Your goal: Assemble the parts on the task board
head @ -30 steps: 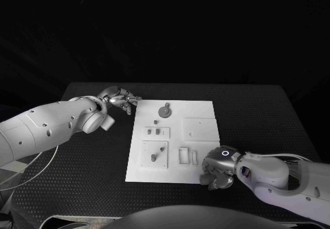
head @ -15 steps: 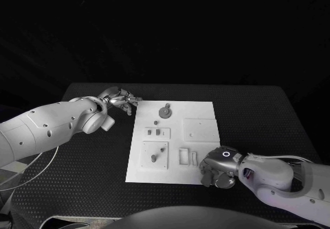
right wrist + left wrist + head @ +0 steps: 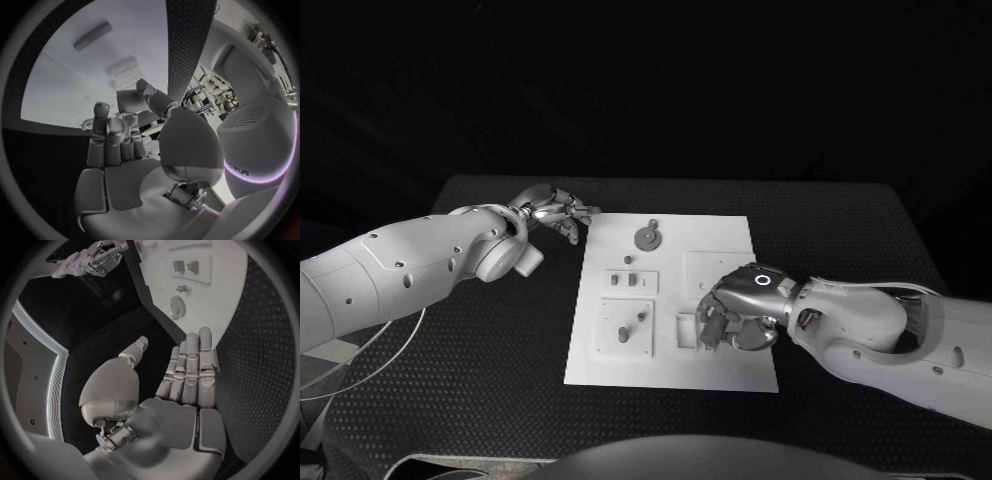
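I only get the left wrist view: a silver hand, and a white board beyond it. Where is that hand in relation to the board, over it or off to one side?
Observer: Off to one side. The head view puts the left hand beside the far left corner of the task board.
Operator: And the other one, tiny in the distance?
Observer: The right hand is over the board's near right part, with its fingers pointing down at it.
Operator: Is it holding a piece?
Observer: No. The right wrist view shows a bare palm and nothing between its fingers.
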`<control>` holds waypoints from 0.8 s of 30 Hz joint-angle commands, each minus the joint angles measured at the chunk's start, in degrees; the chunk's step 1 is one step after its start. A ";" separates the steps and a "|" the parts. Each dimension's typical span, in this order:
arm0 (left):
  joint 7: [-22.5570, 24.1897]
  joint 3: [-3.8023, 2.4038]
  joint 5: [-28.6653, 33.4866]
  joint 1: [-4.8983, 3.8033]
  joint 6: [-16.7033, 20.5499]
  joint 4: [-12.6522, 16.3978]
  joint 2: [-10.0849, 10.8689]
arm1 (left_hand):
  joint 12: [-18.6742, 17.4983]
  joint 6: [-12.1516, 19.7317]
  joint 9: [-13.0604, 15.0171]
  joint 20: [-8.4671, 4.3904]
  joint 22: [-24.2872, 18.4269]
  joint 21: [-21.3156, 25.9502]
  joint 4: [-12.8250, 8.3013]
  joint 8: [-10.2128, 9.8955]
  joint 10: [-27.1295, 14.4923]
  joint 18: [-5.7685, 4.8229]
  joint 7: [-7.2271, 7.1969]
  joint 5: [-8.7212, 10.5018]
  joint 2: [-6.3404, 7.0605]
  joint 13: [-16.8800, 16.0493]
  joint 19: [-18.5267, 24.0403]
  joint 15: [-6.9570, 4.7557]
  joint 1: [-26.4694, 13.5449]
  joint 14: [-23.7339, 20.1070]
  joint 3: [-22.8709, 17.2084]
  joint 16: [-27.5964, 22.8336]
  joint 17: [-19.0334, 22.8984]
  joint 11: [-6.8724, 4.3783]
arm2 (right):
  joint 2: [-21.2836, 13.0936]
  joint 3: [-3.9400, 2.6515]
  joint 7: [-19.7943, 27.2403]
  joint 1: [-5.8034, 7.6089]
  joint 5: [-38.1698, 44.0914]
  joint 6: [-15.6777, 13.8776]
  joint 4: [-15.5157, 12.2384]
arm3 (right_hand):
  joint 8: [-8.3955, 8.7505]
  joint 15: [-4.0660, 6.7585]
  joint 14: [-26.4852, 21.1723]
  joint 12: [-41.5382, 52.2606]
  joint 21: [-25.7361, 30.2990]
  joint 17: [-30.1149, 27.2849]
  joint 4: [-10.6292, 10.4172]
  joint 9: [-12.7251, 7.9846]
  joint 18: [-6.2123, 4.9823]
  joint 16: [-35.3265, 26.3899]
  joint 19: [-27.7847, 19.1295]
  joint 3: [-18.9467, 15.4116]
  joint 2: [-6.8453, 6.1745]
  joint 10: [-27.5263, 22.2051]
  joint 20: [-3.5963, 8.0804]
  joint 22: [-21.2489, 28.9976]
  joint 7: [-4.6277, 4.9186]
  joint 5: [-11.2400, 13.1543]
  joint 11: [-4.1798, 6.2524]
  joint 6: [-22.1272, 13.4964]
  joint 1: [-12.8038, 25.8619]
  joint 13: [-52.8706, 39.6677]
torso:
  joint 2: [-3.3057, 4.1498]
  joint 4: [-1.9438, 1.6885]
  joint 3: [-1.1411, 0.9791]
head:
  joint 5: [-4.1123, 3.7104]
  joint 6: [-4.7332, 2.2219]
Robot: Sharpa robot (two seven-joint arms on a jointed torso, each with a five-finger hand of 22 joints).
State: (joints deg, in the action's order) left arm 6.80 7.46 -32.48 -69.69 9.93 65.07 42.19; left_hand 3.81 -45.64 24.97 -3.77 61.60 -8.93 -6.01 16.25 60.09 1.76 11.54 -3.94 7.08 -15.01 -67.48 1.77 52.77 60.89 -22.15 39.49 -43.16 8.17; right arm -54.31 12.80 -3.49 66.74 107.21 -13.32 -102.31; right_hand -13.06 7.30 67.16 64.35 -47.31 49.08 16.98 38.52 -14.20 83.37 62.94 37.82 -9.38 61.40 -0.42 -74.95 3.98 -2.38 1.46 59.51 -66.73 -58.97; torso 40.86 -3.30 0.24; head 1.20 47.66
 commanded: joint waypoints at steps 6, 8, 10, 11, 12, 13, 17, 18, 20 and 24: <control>0.64 -0.03 -0.07 0.10 -0.96 -0.13 -0.49 | 0.11 0.33 -0.05 -0.01 0.08 0.40 -0.05 -0.07 -0.36 3.99 0.14 0.22 0.07 0.07 -0.28 0.11 0.15 0.47 0.30 -0.37 -0.07 0.06 | 7.42 0.01 8.12 2.16 -0.12 -2.27 6.82 | -0.29 0.00 -0.94 0.76 -0.58 0.32 -0.21 -0.06 -0.80 0.61 -0.74 0.88 1.06 -0.99 -0.07 -1.33 0.78 -0.40 -0.03 1.47 -0.69 -0.30 | 0.03 -0.07 -0.08 | 0.34 -0.30; 0.67 -0.03 -0.07 0.11 -0.98 -0.13 -0.56 | 0.11 0.34 -0.05 -0.01 0.08 0.40 -0.05 -0.08 -0.36 3.99 0.15 0.23 0.06 0.08 -0.28 0.11 0.15 0.47 0.30 -0.37 -0.07 0.06 | 8.94 0.01 8.85 2.19 0.65 -2.53 8.20 | -0.27 -0.02 -1.04 0.84 -0.64 0.36 -0.21 -0.08 -0.80 0.67 -0.83 0.89 1.08 -1.12 -0.08 -1.32 0.81 -0.39 -0.05 1.45 -0.74 -0.33 | 0.03 -0.09 -0.01 | 0.38 -0.31; 0.67 -0.04 -0.08 0.11 -1.04 -0.15 -0.57 | 0.11 0.35 -0.06 -0.01 0.08 0.40 -0.05 -0.08 -0.37 3.99 0.15 0.23 0.04 0.08 -0.28 0.11 0.16 0.47 0.30 -0.37 -0.08 0.06 | 10.24 0.02 9.56 2.18 1.17 -2.04 9.30 | -0.22 -0.06 -1.27 0.94 -0.73 0.42 -0.21 -0.13 -0.80 0.74 -1.01 0.90 1.09 -1.38 -0.12 -1.31 0.86 -0.39 -0.11 1.38 -0.85 -0.39 | 0.02 -0.14 0.03 | 0.51 -0.39; 0.67 -0.04 -0.08 0.11 -1.02 -0.19 -0.58 | 0.11 0.35 -0.06 -0.01 0.08 0.40 -0.05 -0.08 -0.38 3.99 0.15 0.23 0.04 0.08 -0.28 0.11 0.16 0.47 0.31 -0.37 -0.08 0.06 | 10.90 0.05 9.89 2.18 1.52 -1.90 9.85 | -0.21 -0.08 -1.36 0.99 -0.75 0.45 -0.21 -0.14 -0.80 0.77 -1.10 0.90 1.08 -1.46 -0.14 -1.31 0.87 -0.39 -0.13 1.38 -0.87 -0.41 | 0.03 -0.16 0.04 | 0.56 -0.37; 0.66 -0.04 -0.08 0.11 -1.03 -0.19 -0.57 | 0.11 0.35 -0.06 -0.01 0.08 0.41 -0.05 -0.08 -0.38 3.99 0.15 0.23 0.04 0.08 -0.28 0.12 0.16 0.47 0.31 -0.38 -0.08 0.06 | 11.51 0.10 10.23 2.17 2.14 -1.92 10.30 | -0.22 -0.13 -1.57 1.09 -0.81 0.50 -0.22 -0.15 -0.80 0.84 -1.29 0.88 1.11 -1.65 -0.20 -1.31 0.89 -0.39 -0.16 1.41 -0.90 -0.46 | 0.05 -0.15 0.01 | 0.68 -0.29; 0.66 -0.04 -0.08 0.11 -1.06 -0.19 -0.57 | 0.10 0.36 -0.06 -0.01 0.08 0.41 -0.05 -0.08 -0.38 3.99 0.15 0.24 0.05 0.08 -0.28 0.12 0.15 0.47 0.32 -0.38 -0.08 0.06 | 12.06 0.26 10.52 2.14 3.04 -1.99 10.66 | -0.18 -0.16 -1.72 1.17 -0.87 0.55 -0.22 -0.18 -0.80 0.90 -1.43 0.87 1.12 -1.79 -0.25 -1.31 0.93 -0.39 -0.20 1.33 -0.93 -0.50 | 0.06 -0.13 -0.01 | 0.74 -0.30; 0.72 -0.04 -0.08 0.11 -1.11 -0.51 -0.65 | 0.10 0.37 -0.06 -0.01 0.08 0.42 -0.05 -0.08 -0.40 3.99 0.16 0.24 0.04 0.09 -0.28 0.12 0.15 0.47 0.33 -0.39 -0.09 0.07 | 13.31 1.16 11.27 2.05 4.64 -1.59 11.52 | 0.03 -0.45 -3.22 1.35 -0.88 0.76 -0.22 -0.34 -0.74 1.03 -2.91 0.89 0.84 -3.28 -0.73 -1.28 1.08 -0.39 -0.42 0.94 -1.34 -0.67 | 0.05 -0.10 -0.03 | 0.87 -0.33; 0.74 -0.04 -0.08 0.11 -1.12 -0.63 -0.69 | 0.10 0.38 -0.06 -0.01 0.08 0.42 -0.05 -0.08 -0.41 3.99 0.16 0.24 0.04 0.09 -0.28 0.12 0.14 0.47 0.34 -0.39 -0.09 0.07 | 13.51 1.29 11.46 2.05 4.64 -1.48 11.72 | 0.11 -0.52 -3.86 1.47 -0.96 0.87 -0.22 -0.39 -0.72 1.15 -3.44 0.86 0.74 -3.91 -0.96 -1.31 1.11 -0.38 -0.47 0.75 -1.53 -0.75 | 0.04 -0.08 -0.03 | 0.90 -0.34; 0.81 -0.04 -0.08 0.11 -1.10 -0.94 -0.74 | 0.09 0.38 -0.06 -0.01 0.08 0.43 -0.05 -0.08 -0.42 3.99 0.16 0.24 0.04 0.09 -0.28 0.12 0.14 0.47 0.34 -0.39 -0.09 0.07 | 13.68 1.35 11.71 2.05 4.59 -1.09 11.83 | 0.21 -0.61 -4.52 1.64 -1.07 0.97 -0.22 -0.45 -0.72 1.32 -4.03 0.87 0.70 -4.61 -1.20 -1.30 1.14 -0.39 -0.53 0.51 -1.80 -0.82 | 0.01 -0.01 -0.02 | 1.05 -0.28; 0.80 -0.04 -0.08 0.11 -1.05 -1.62 -0.72 | 0.09 0.39 -0.06 0.00 0.08 0.43 -0.05 -0.08 -0.44 4.00 0.16 0.25 0.02 0.10 -0.28 0.13 0.15 0.47 0.35 -0.40 -0.10 0.08 | 13.76 1.35 12.25 2.05 4.38 -0.20 11.92 | 0.48 -0.71 -5.71 2.02 -1.32 1.10 -0.19 -0.59 -0.76 1.68 -5.09 0.95 0.73 -5.91 -1.66 -1.29 1.14 -0.39 -0.60 -0.20 -2.51 -0.92 | 0.03 0.03 -0.05 | 1.17 -0.14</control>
State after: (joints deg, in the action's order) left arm 6.88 7.46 -32.49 -69.56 9.57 63.55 41.57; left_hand 3.81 -45.64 24.97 -3.76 61.60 -8.70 -6.01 16.25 60.12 1.76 11.52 -3.94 7.08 -14.97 -67.48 1.97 52.77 61.08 -22.15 39.49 -43.20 8.15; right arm -40.61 14.17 6.74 68.78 110.13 -14.76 -90.41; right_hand -12.77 6.60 61.59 66.12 -48.48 50.12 16.68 37.87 -14.23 84.88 57.96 38.45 -8.54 55.65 -2.14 -74.95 3.51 -2.66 0.83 57.92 -68.89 -59.82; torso 40.90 -3.32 0.21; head 2.27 47.42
